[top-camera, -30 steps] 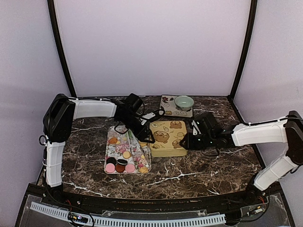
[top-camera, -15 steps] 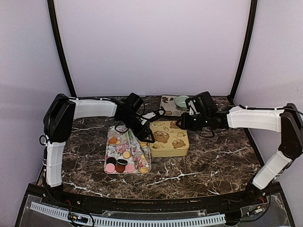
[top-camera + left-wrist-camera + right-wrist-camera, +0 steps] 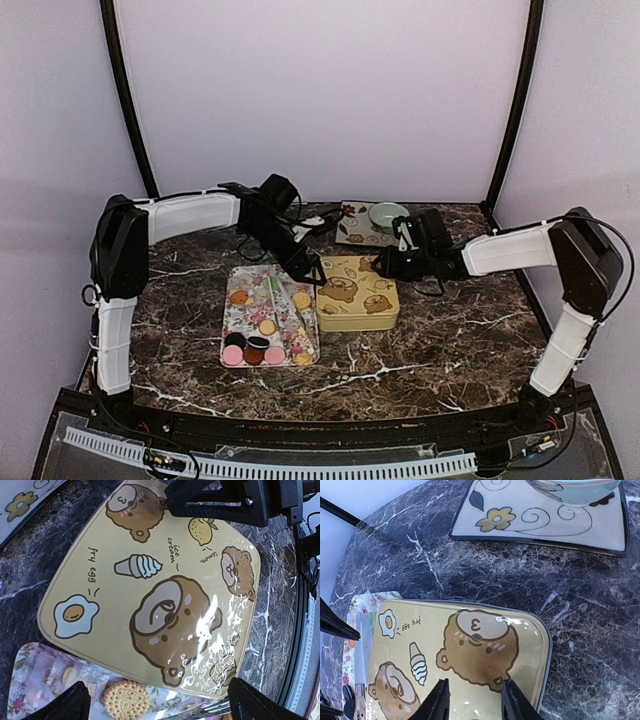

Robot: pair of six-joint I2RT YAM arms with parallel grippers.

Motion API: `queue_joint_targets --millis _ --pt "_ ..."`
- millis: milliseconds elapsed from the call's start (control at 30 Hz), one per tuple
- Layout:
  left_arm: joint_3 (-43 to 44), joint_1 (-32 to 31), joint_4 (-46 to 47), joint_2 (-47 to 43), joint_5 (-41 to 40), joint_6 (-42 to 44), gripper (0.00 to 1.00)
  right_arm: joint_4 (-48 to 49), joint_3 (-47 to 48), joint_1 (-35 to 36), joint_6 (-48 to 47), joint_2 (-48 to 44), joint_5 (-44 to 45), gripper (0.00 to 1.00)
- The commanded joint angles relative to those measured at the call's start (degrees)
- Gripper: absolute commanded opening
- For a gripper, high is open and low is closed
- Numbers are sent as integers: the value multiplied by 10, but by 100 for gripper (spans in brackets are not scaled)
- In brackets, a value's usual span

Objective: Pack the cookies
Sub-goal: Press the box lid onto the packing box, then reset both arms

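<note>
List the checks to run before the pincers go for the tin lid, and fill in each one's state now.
1. The tin open for packing: not ok, its lid is on.
2. The left pincer open: ok, fingers wide apart, near the tin's tray-side edge.
3. The right pincer open: ok, parted, over a far corner of the tin.
4. The right pincer touching the lid: cannot tell.
5. The cookies within reach: ok, lying on the flowery tray beside the tin.
</note>
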Motion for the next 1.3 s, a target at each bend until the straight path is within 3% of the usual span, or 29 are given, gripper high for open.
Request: queue_joint_targets --millis 0,33,100,133,167,300,433,467,567,667,767,933,1100,1200,1267 --pt "26 42 -73 -64 15 7 99 -23 -1 -3 -16 -29 -5 42" --pt "25 52 -78 -73 16 5 99 -25 8 -3 -23 -39 -5 45" --pt "22 80 -85 -96 14 -3 99 -25 22 -3 -38 -62 3 62" --pt "18 94 -87 -107 12 -5 99 -26 28 -4 -44 -74 13 87" --pt "11 109 -88 -119 9 -8 99 -26 31 -5 -53 -84 28 98" --pt "-69 176 -29 -189 -14 -20 99 9 -1 -8 -88 -164 115 99" --pt "-234 249 121 -267 -28 -48 99 110 -105 -21 -104 -252 194 99" --pt "-266 260 163 -282 -54 -51 99 141 -133 -23 -126 -268 283 99" --pt "-350 285 254 -313 -118 -47 99 248 -235 -26 -188 -287 444 99" --pt "-452 319 381 -342 -102 -70 99 306 -283 -37 -263 -279 525 99" --pt "-547 353 503 -357 -97 -113 99 325 -316 -73 -246 -292 512 99" --pt "-642 361 671 -341 -170 -117 99 399 -354 -146 -250 -301 479 99" --pt "-671 363 725 -318 -214 -129 99 485 -377 -194 -325 -260 456 99" --pt "-700 364 760 -337 -234 -124 99 558 -412 -227 -322 -229 439 99" --pt "-737 367 830 -354 -269 -88 99 626 -439 -247 -316 -213 407 99"
